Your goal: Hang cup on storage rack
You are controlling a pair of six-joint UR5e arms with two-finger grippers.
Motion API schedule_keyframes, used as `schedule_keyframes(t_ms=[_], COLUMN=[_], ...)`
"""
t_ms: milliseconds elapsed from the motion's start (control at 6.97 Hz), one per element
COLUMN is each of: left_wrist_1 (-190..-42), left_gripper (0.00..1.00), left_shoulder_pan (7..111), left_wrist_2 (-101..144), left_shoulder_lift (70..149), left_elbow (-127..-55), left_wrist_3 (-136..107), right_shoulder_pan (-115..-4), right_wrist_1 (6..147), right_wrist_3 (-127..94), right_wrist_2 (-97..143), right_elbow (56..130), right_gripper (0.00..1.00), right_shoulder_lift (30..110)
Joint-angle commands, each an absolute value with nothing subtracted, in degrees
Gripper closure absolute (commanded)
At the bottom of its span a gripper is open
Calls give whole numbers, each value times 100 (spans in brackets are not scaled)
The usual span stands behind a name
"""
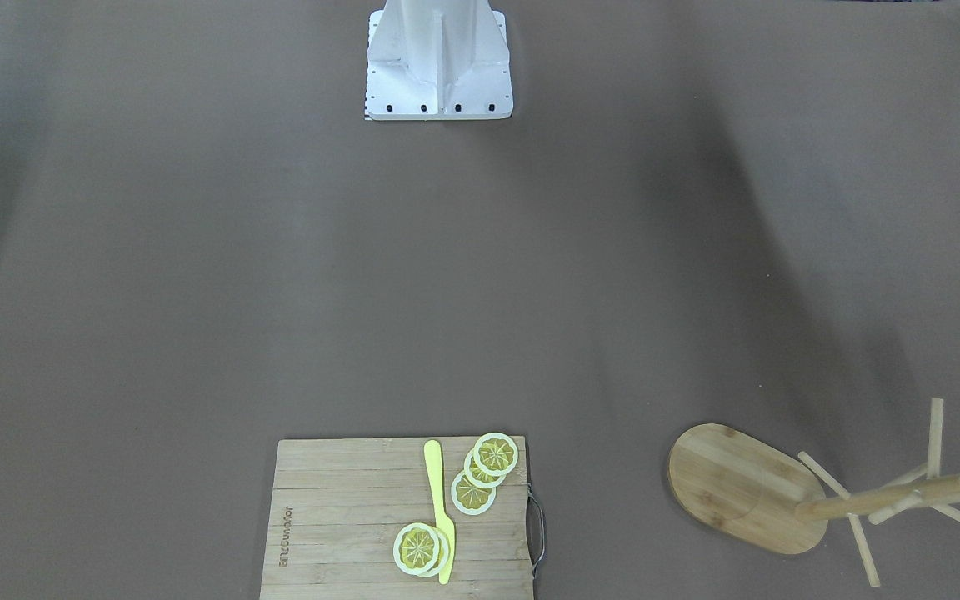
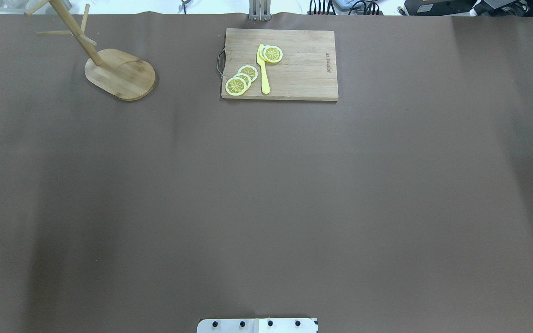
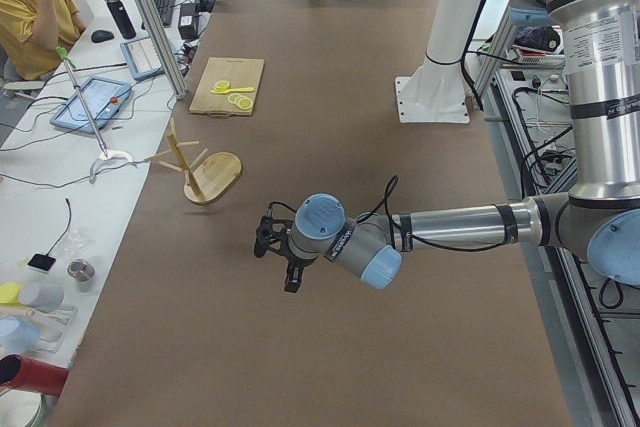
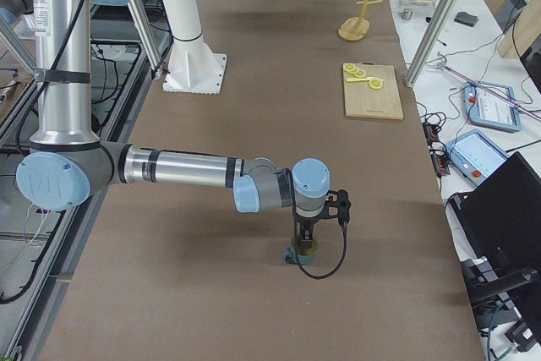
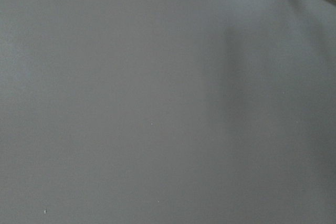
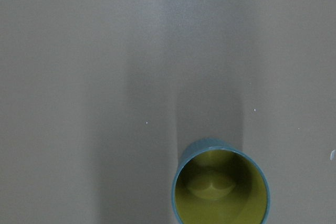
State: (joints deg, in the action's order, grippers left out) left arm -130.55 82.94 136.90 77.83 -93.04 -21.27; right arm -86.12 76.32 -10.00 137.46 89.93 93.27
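Observation:
The cup (image 6: 219, 184), slate-blue with a yellow-olive inside, stands upright on the table at the bottom right of the right wrist view; its handle is hidden. In the exterior right view my right gripper (image 4: 304, 238) hangs straight over the cup (image 4: 302, 250); I cannot tell whether it is open or shut. The storage rack (image 2: 120, 74) stands at the far left of the table; it also shows in the front-facing view (image 1: 747, 487). My left gripper (image 3: 289, 277) hovers over bare table short of the rack (image 3: 212, 175); I cannot tell its state.
A bamboo cutting board (image 2: 279, 64) with lemon slices (image 2: 241, 79) and a yellow knife (image 2: 263, 69) lies at the far middle. The robot's white base (image 1: 438, 62) stands at the near edge. A person sits at the side desk (image 3: 35, 7).

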Motion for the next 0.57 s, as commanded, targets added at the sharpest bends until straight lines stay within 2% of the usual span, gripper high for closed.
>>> schedule_keyframes(t_ms=[0,430], left_wrist_1=[-13131,-13209], left_gripper=[2,3], left_shoulder_pan=[8288,8288], left_wrist_2=[13693,13693], left_shoulder_lift=[7778,7839], left_elbow=[-9325,-9378], left_wrist_3=[-2127,-2495], right_shoulder_pan=[-8613,-8596], right_wrist_1=[7629,7620], right_wrist_3=[-1037,-1046], right_wrist_2=[13747,13658], right_elbow=[9428,9203], right_gripper=[0,0], right_shoulder_lift=[9588,9519])
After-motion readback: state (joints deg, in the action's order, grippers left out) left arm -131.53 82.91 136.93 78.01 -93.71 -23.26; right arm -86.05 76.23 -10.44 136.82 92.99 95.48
